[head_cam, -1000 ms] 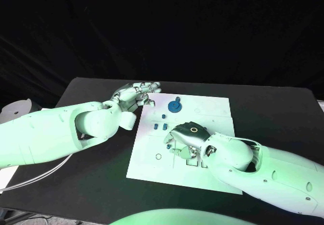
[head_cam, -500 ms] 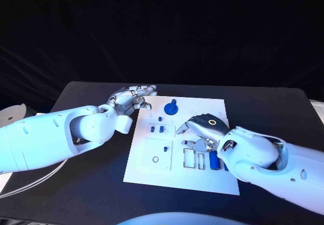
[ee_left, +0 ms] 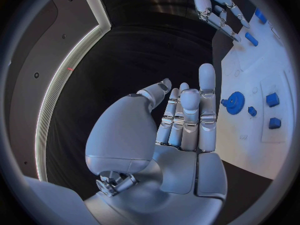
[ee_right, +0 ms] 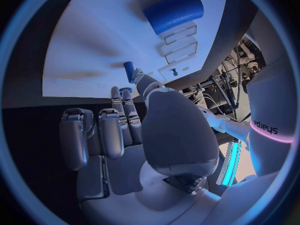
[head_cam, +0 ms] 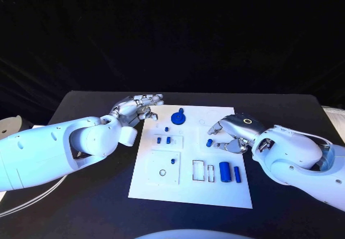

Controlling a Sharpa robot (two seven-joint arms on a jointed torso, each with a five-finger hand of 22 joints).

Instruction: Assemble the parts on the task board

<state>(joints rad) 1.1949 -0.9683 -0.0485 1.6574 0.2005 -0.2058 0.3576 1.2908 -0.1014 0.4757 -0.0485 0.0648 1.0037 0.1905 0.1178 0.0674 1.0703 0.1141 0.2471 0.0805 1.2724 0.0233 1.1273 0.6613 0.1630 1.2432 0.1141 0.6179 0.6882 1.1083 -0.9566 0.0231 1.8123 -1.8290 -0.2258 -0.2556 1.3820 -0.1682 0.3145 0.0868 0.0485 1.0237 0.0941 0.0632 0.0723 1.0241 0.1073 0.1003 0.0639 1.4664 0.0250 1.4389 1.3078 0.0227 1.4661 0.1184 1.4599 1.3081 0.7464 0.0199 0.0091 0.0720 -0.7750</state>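
I am reaching for a small blue peg point(head_cam: 209, 143) with the right robot hand point(head_cam: 231, 134), above the board point(head_cam: 188, 189) on the worktop point(head_cam: 86, 199). It looks light, stiff and slippery, so it needs a grip on its sides. The left robot hand point(head_cam: 135, 106) is hovering open at the board's far corner. Since half a second ago, the right hand has moved clear of the slots.

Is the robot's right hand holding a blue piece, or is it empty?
Empty. The right hand is reaching for a small blue part on the task board; the right wrist view shows it too.
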